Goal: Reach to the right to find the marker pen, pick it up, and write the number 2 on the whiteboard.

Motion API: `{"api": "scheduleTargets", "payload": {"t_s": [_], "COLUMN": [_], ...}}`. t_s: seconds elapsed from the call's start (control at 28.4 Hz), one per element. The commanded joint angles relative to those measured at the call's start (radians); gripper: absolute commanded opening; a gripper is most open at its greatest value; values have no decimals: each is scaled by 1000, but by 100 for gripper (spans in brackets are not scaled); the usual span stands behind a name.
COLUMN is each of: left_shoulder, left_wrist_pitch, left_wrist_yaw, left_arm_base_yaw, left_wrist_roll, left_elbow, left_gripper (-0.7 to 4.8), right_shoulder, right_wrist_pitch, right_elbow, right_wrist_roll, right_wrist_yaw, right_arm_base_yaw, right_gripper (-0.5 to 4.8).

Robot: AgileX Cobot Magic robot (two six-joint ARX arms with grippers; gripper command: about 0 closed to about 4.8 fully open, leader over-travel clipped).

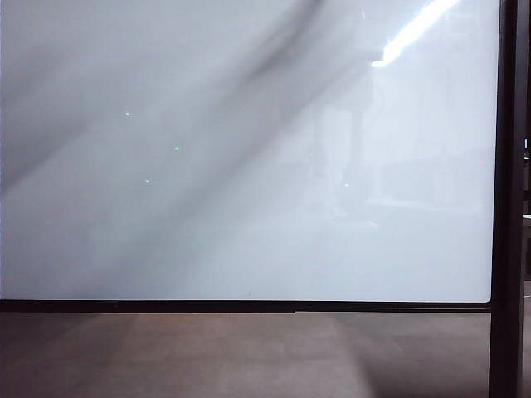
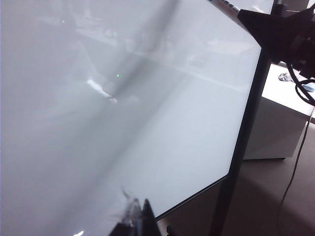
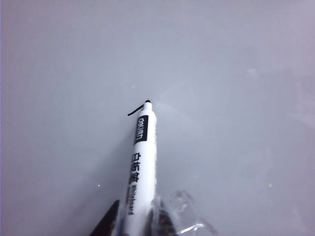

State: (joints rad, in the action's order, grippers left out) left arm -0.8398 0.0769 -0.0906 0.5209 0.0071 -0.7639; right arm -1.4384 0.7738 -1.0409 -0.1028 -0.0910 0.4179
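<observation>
**Mia:** Start on the left. What do you see?

**Ben:** The whiteboard [image 1: 249, 207]. It fills almost the whole outside picture. It is shiny, with a thin black frame and a bright streak of light near the top right. There are tiny green dots on its left half.

**Mia:** Where is the left gripper [image 2: 135, 219]?

**Ben:** It sits near the board, toward the left side. Only the tips show at the edge of its own camera picture, and nothing seems to be between them. I cannot tell if they are apart or pressed together.

**Mia:** And further right?

**Ben:** In that same picture, past the board's right edge, stands a white cabinet [image 2: 275, 128] on the brown floor [image 2: 266, 201]. A dark cable hangs down near it.

**Mia:** Now the right gripper [image 3: 135, 221]?

**Ben:** It is squeezing the marker pen [image 3: 140, 167]. The pen is white with black letters, and it sticks out from the fingers toward the board. Its dark tip touches the board.

**Mia:** Is there any writing yet?

**Ben:** Yes, a little. A short curved black line [image 3: 135, 111] comes off the tip. I think that is the very start of the number 2.

**Mia:** So how much is done?

**Ben:** Finding the pen and picking it up are done. The writing has only just begun. The rest of the curve, the slant down and the flat bottom line are left to draw.

**Mia:** Can you see the line in the outside picture?

**Ben:** No. It is too small or hidden there.
</observation>
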Motion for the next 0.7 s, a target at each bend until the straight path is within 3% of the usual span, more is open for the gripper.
{"api": "scheduleTargets", "payload": {"t_s": [0.04, 0.18, 0.7], "left_shoulder": [2, 2, 2], "left_wrist_pitch": [6, 6, 6], "left_wrist_yaw": [-3, -3, -3], "left_arm_base_yaw": [2, 2, 2], "left_wrist_roll": [4, 4, 4], "left_elbow": [-8, -8, -8], "left_gripper": [-5, -5, -5], "right_shoulder": [6, 8, 26], "right_wrist_pitch": [14, 0, -44], "right_elbow": [-5, -5, -5], "right_wrist_roll": [3, 2, 3], "right_wrist_yaw": [-24, -68, -71], "right_arm_base_yaw": [0, 0, 0], "right_gripper": [40, 40, 40]}}
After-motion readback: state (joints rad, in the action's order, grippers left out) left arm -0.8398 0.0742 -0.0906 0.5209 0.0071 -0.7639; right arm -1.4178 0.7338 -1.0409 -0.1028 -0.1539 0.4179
